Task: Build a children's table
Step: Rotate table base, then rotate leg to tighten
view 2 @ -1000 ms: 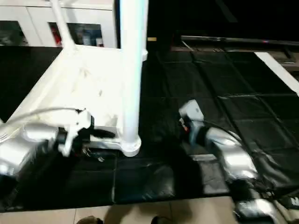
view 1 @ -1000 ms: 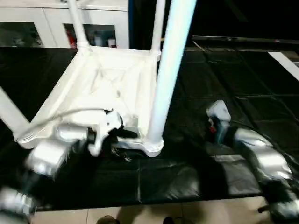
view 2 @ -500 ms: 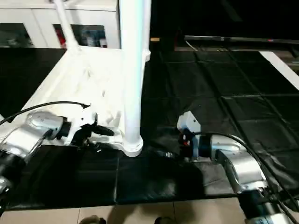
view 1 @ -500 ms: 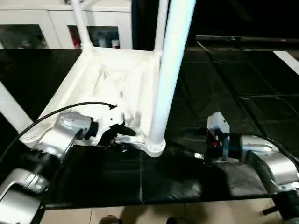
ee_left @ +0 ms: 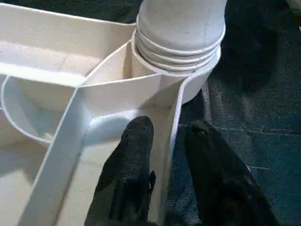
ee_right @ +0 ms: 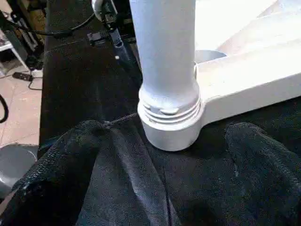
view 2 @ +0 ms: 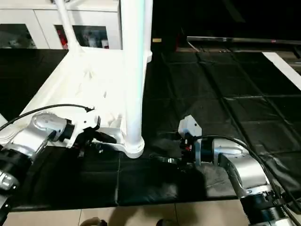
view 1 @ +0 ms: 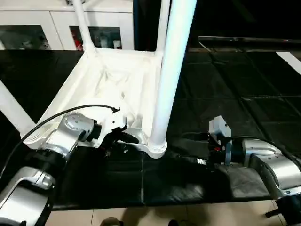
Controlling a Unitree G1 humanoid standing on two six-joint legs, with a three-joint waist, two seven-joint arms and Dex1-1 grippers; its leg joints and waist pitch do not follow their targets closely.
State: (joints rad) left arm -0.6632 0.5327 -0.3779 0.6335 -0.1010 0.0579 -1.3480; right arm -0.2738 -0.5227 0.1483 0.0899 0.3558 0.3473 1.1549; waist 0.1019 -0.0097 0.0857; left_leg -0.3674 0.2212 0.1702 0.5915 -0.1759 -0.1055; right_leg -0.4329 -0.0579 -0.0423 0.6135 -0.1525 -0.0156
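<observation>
While our left pincer (ee_left: 167, 141) straddles the near edge wall of the table top (view 1: 110, 87), one black finger (ee_left: 134, 155) sits inside the ribbed underside and the other outside on the black mat (view 1: 211, 80). The two stand narrowly apart with the thin white wall between them, and we cannot tell whether they press it firmly. This grip lies just beside the near right corner socket (ee_left: 188, 70), where the nearest leg (view 1: 171, 70) is seated.

Our right pincer (ee_right: 164, 155) is spread wide, grasping nothing. Its two fingers flank the base of that same leg and socket from the mat side, near it but apart from it. In the head views it lies low over the mat, to the right of the corner, pointing toward the socket.

The table top lies upside down on the black mat, ribbed side up, its long axis running away from us and slightly rightward. The nearest leg stands upright, rising out of the top of the view. A second leg (view 1: 9, 110) slants up at the near left corner. Farther off, two more legs (view 1: 81, 23) rise from the far corners.

Beyond the mat stands a white cabinet (view 1: 51, 28) with glass doors.
</observation>
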